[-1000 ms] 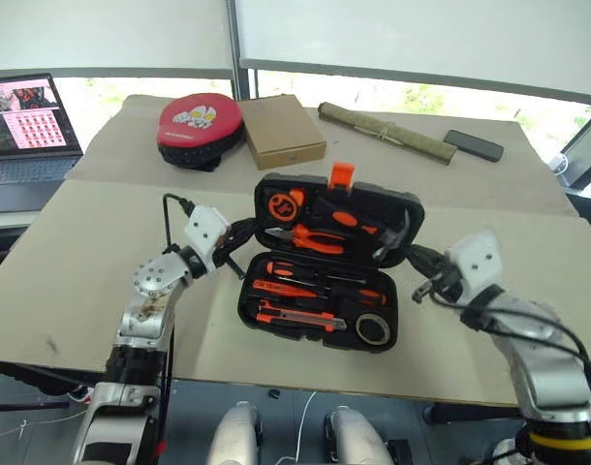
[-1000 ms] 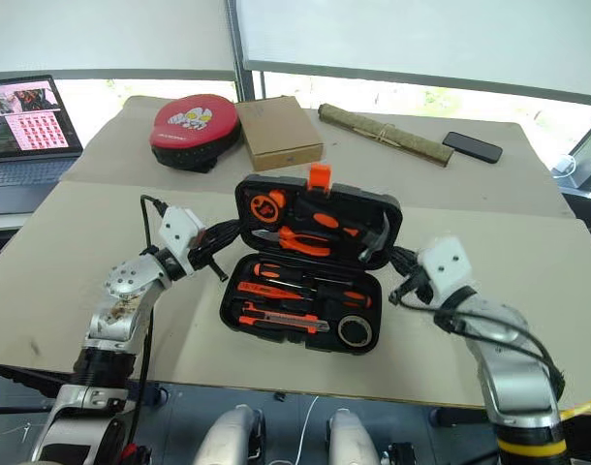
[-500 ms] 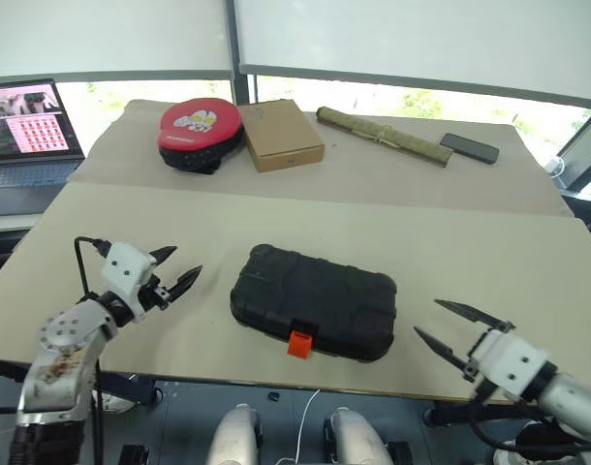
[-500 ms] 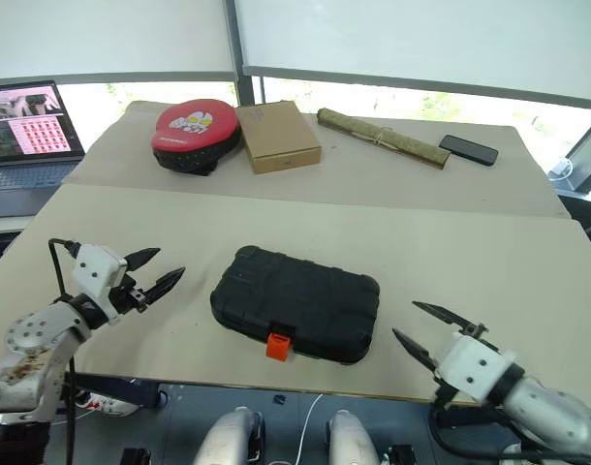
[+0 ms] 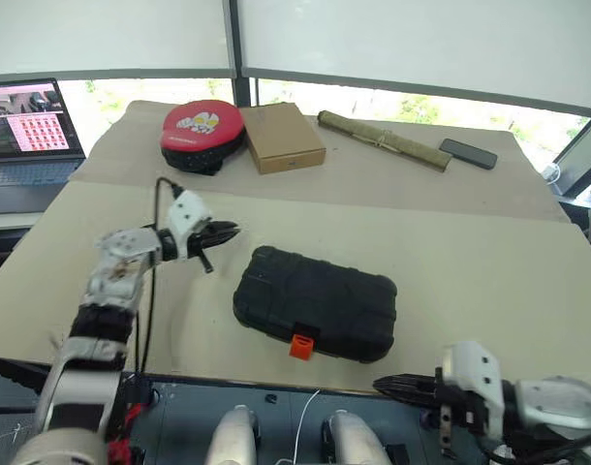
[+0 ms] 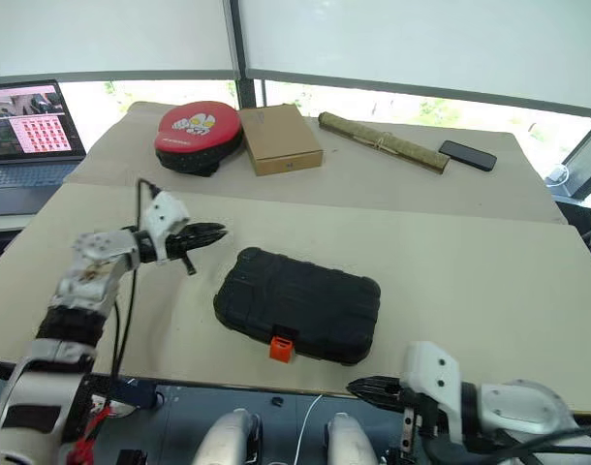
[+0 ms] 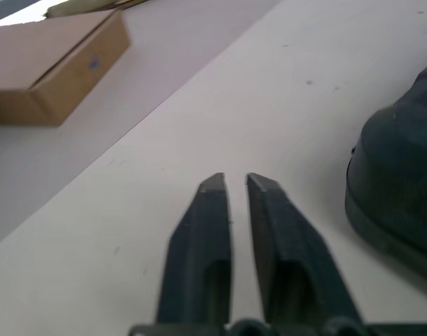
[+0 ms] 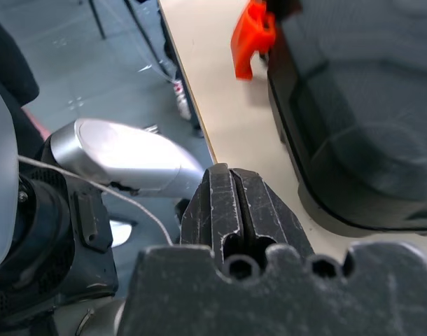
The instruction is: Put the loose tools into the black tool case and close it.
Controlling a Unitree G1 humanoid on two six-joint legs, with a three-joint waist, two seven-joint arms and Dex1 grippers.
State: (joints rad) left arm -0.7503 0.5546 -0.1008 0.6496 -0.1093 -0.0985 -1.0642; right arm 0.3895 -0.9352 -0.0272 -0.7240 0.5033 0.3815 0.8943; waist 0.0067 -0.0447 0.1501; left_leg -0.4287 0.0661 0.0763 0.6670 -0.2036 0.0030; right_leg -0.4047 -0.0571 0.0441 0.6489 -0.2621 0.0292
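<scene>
The black tool case (image 5: 315,302) lies closed on the table, its orange latch (image 5: 300,346) hanging at the near edge. The loose tools are out of view. My left gripper (image 5: 228,232) hovers just off the case's far left corner, shut and empty; in the left wrist view its fingertips (image 7: 215,183) almost meet, with the case (image 7: 402,196) beside them. My right gripper (image 5: 388,386) sits at the table's near edge, pointing left, shut and empty. The right wrist view shows the latch (image 8: 250,38) and case (image 8: 360,105) past it.
At the back of the table (image 5: 489,252) lie a red-and-black round pad (image 5: 201,131), a brown cardboard box (image 5: 281,136), a rolled olive bundle (image 5: 385,140) and a phone (image 5: 470,153). A laptop (image 5: 29,121) stands at the far left.
The case, open a second ago, has been closed. Both grippers let go, opened, then shut. The left one moved back toward the case's corner. The right one drew back to the table's front edge.
</scene>
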